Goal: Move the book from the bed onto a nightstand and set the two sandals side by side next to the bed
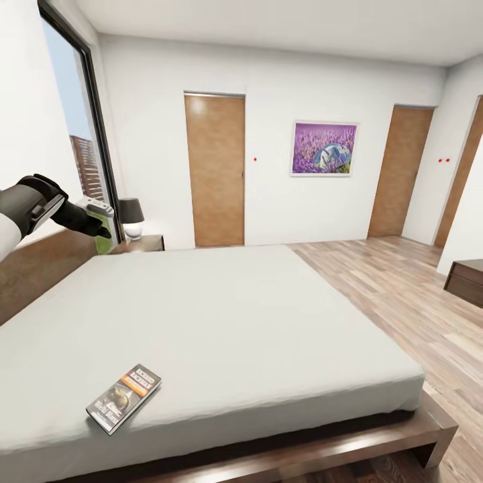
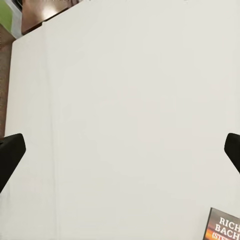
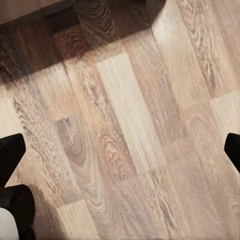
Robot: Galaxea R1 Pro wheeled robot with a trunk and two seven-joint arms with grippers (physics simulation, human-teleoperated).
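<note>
The book [image 1: 124,397], a thin dark paperback with an orange band, lies flat on the off-white bed [image 1: 228,315] near its front left corner. One corner of the book [image 2: 225,227] also appears in the left wrist view. My left gripper [image 1: 99,225] is raised over the mattress, far from the book. It stands open [image 2: 120,155] above bare mattress, holding nothing. The dark nightstand [image 1: 144,243] is beyond the bed's far left corner. My right gripper [image 3: 120,150] is open over the wooden floor [image 3: 130,130], near a dark bed-frame leg [image 3: 95,20].
A black-shaded lamp [image 1: 131,216] stands on the nightstand. A large window [image 1: 74,127] fills the left wall. Two wooden doors [image 1: 215,171] and a purple picture [image 1: 324,148] are on the far wall. A dark cabinet [image 1: 466,280] sits at the right over plank flooring.
</note>
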